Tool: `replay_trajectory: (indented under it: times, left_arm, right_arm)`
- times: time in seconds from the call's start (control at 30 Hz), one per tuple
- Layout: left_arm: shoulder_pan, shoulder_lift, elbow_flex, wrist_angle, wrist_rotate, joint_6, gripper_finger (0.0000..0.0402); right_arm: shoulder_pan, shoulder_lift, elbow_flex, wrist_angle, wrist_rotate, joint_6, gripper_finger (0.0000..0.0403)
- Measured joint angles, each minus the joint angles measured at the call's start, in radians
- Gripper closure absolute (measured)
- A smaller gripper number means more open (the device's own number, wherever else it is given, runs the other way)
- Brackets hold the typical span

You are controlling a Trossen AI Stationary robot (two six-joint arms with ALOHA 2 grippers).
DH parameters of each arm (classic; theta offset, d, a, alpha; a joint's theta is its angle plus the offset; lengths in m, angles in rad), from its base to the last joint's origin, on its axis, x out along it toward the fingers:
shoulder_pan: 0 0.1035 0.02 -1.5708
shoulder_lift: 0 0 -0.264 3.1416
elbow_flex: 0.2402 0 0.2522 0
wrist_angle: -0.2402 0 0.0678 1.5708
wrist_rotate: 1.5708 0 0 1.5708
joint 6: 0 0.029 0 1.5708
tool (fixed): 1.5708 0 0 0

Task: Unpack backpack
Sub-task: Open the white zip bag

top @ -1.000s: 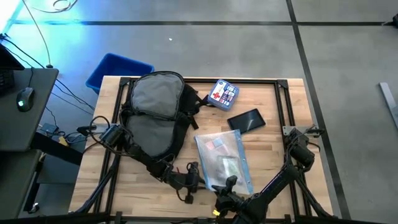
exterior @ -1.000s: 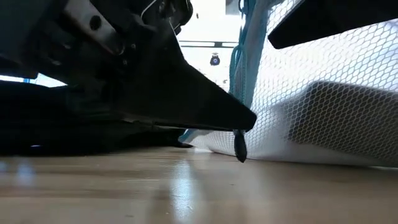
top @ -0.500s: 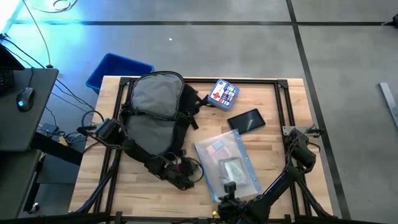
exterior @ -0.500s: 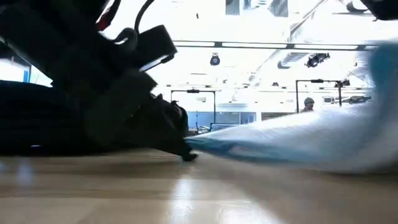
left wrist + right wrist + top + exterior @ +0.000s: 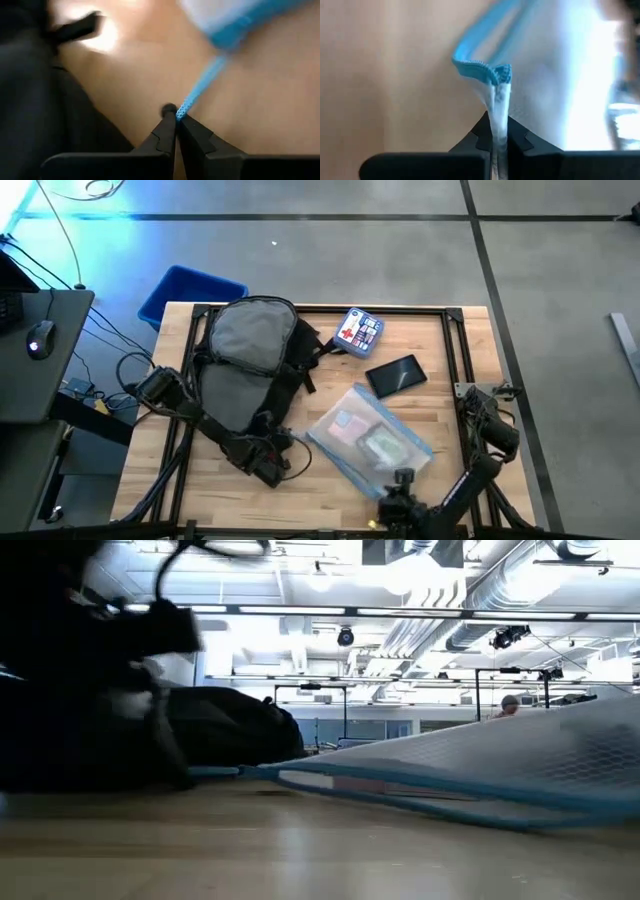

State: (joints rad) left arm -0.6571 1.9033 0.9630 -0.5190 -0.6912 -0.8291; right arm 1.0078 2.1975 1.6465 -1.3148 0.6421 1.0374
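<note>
Now | right end effector clamps pouch (image 5: 368, 442) corner, left its blue pull cord | backpack (image 5: 245, 360) beside

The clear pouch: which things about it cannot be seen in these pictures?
- Contents of the pouch: high view, too small to name.
- Its far end: low view, cut by the picture's edge.
- Its body: left wrist view, blurred; only the blue pull held by the left gripper is sharp.
- Right gripper: holds a corner; the rest is blurred.

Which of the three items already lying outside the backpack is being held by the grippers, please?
The clear mesh pouch with blue trim: the right gripper pinches its corner, the left its blue pull cord. The first-aid pouch and the dark tablet lie untouched, farther back.
</note>
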Motion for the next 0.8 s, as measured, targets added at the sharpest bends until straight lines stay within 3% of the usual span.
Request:
replay_trajectory:
  times: [0.27, 0.47, 0.6, 0.8]
  left_arm:
    - [-0.119, -0.084, 0.011, 0.006, 0.192, 0.035, 0.0401]
    - [-0.160, -0.116, 0.070, 0.100, 0.076, 0.142, 0.0401]
    - [-0.157, -0.105, 0.075, 0.404, -0.004, 0.401, 0.0400]
    - [-0.112, 0.000, 0.076, 0.764, 0.009, 0.837, 0.0368]
  right_arm:
    - [0.072, 0.000, -0.007, -0.216, 0.045, 0.266, 0.0403]
    - [0.071, 0.000, -0.007, -0.221, 0.000, 0.316, 0.0402]
    - [0.059, 0.000, -0.007, -0.255, -0.011, 0.359, 0.0381]
    - [0.060, 0.000, 0.012, -0.256, -0.009, 0.359, 0.0297]
